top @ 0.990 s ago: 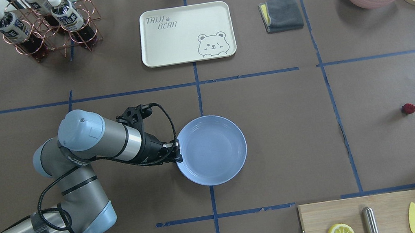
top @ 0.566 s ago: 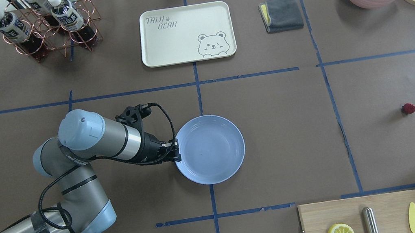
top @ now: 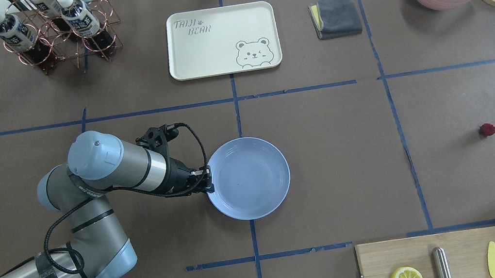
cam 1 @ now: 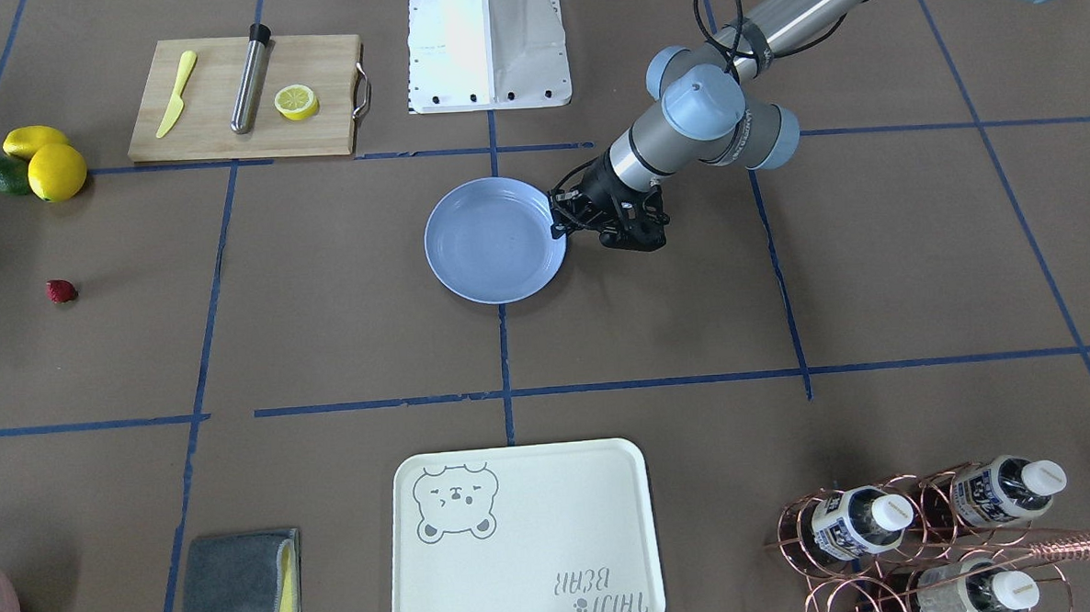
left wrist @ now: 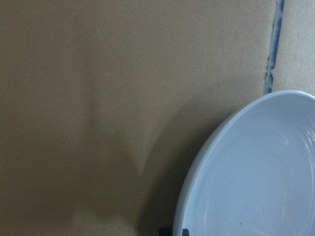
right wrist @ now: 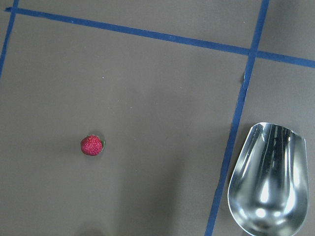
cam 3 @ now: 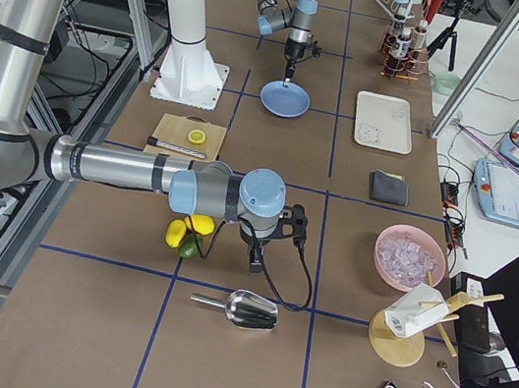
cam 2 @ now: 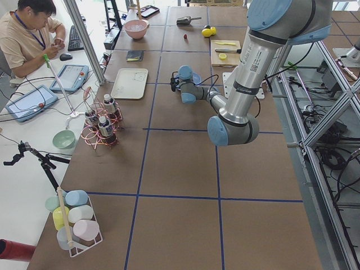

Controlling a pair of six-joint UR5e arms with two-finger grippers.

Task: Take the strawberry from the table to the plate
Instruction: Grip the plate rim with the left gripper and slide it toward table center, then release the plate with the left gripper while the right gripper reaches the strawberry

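Plate [top: 259, 181] has slid slightly leftward, rim pinched in the left fingers [top: 204, 179]; strawberry [top: 487, 129] lies on the surface [top: 327, 146] well apart to the right, nearer the right fingers [cam 3: 255, 261], whose opening cannot be told.

Bright even overhead light w/ soft shadows; left wrist view dim, plate [left wrist: 256, 172] blurry; glare on scoop [right wrist: 268, 182].
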